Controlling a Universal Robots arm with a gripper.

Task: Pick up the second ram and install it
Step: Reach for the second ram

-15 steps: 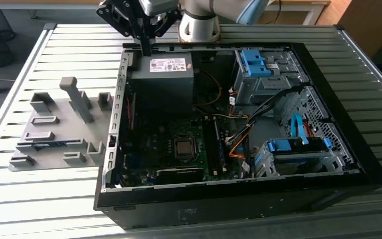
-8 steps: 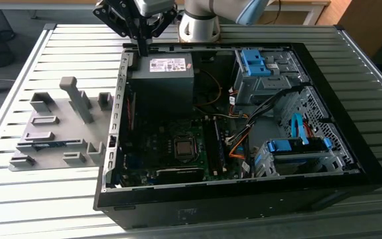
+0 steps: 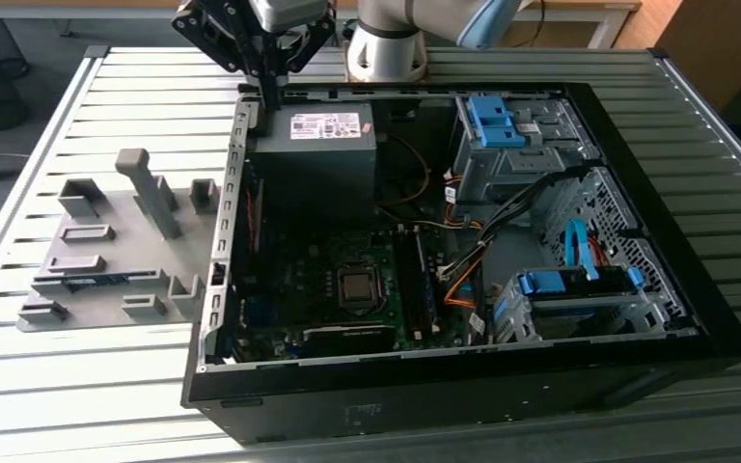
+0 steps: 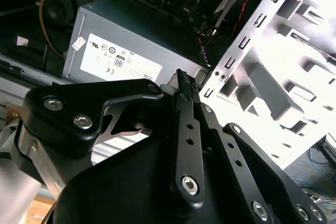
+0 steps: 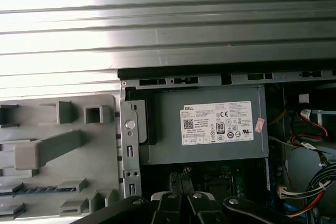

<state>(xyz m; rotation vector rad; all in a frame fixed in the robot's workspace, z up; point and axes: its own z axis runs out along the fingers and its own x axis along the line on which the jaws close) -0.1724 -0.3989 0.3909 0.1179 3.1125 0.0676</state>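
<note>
Hangs over PSU (image 3: 313, 154) at rear corner of case (image 3: 474, 395) w/ gripper (image 3: 271, 96) pressed together, nothing pinched. Has second ram (image 3: 88, 280) slotted in grey holder tray (image 3: 126, 253) (outside case wall), toward exterior view's left, nearer cam. Runs lengthwise across that view, w/ tall post (image 3: 151, 193) close by, open room above.

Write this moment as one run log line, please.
gripper: jaws shut, empty | place: over case edge beside power supply | second ram: lying in grey holder, not picked
</note>
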